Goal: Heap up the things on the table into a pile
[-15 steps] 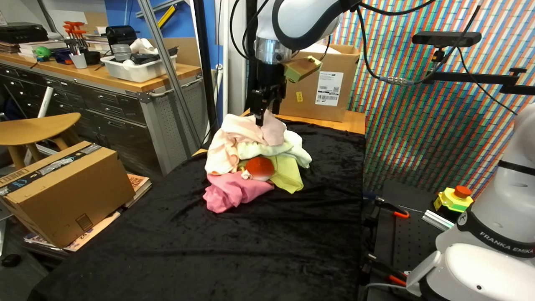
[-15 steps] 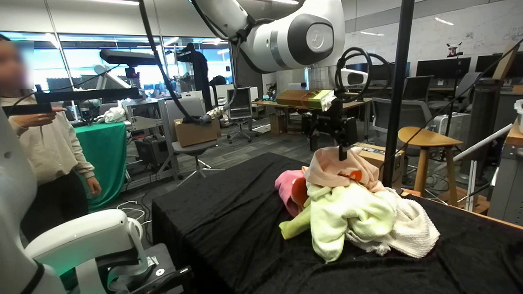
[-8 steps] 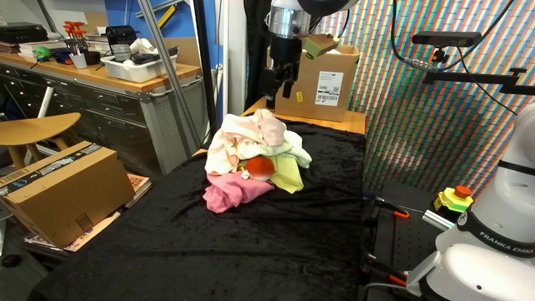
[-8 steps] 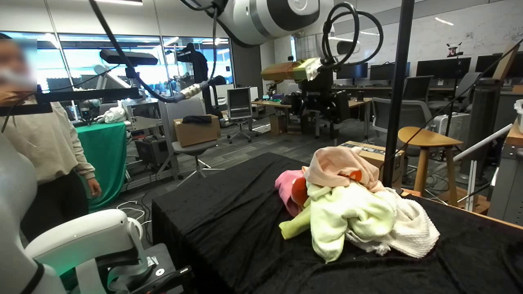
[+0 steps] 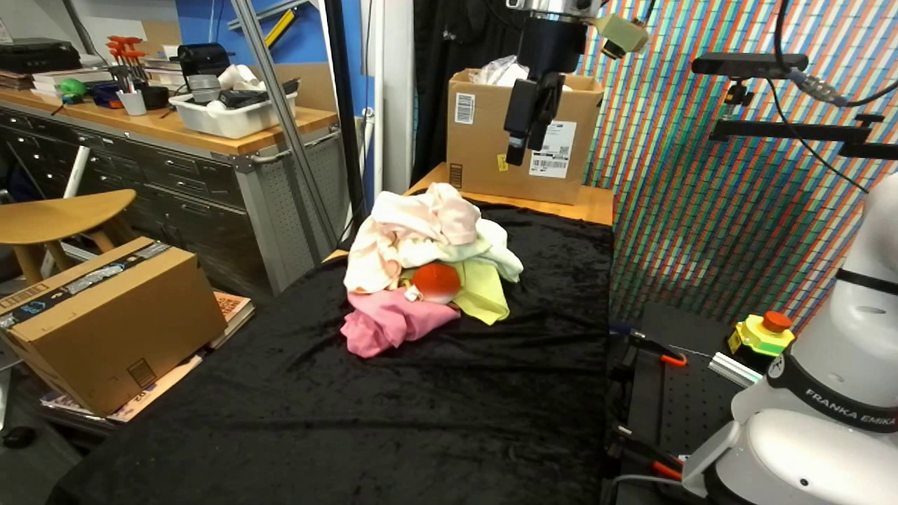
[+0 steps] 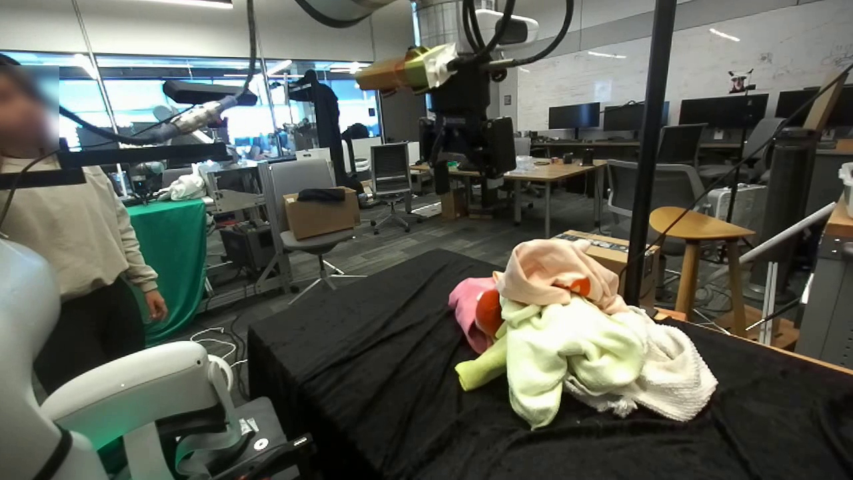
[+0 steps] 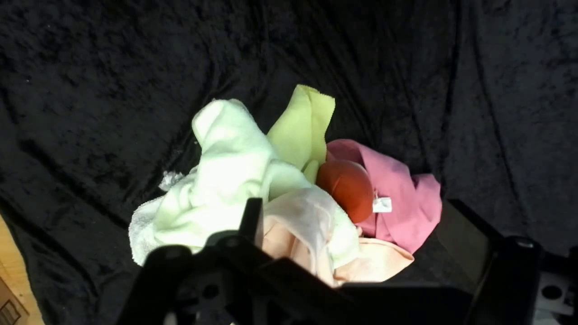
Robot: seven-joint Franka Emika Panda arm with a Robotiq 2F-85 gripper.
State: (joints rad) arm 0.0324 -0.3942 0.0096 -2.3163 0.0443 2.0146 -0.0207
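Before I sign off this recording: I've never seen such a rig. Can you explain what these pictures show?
The machine is a white, jointed robot arm ending in a black two-fingered gripper. Two pictures are taken from outside it; the third, from its wrist, looks down past the gripper. A loose pile lies on the black-fabric-covered table: a crumpled pale-pink cloth on top, a whitish-green cloth, a nubbly off-white cloth, a yellow-green cloth and a magenta-pink cloth, with a round red-orange ball among them. Nothing is held: the gripper hangs open, apart from the pile.
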